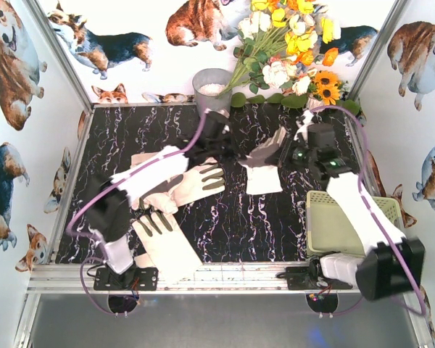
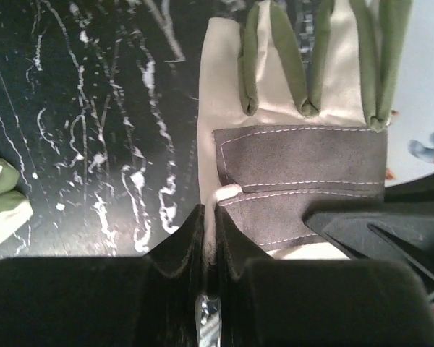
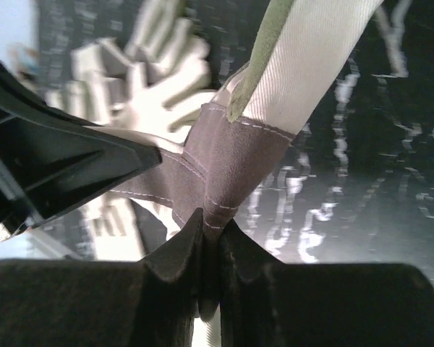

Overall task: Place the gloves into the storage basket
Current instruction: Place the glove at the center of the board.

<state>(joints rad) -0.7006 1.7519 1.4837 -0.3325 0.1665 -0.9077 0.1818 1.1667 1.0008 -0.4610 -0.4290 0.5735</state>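
One cream-white glove (image 1: pixel 264 170) with olive fingers and a grey palm patch hangs between my two grippers over the far middle of the table. My left gripper (image 1: pixel 234 154) is shut on its cream side edge (image 2: pixel 210 220). My right gripper (image 1: pixel 290 155) is shut on a fold of its grey patch (image 3: pixel 211 220). The glove partly fills the left wrist view (image 2: pixel 296 159) and the right wrist view (image 3: pixel 231 159). Other gloves lie on the table at centre left (image 1: pixel 199 181) and near left (image 1: pixel 163 243). The pale yellow-green storage basket (image 1: pixel 317 217) stands at the near right, partly hidden by my right arm.
A grey metal bucket (image 1: pixel 212 88) and a bunch of flowers (image 1: pixel 290 51) stand at the back wall. Another glove (image 1: pixel 146 190) lies partly under my left arm. A glove's fingertips (image 2: pixel 1 199) show at the left edge of the left wrist view.
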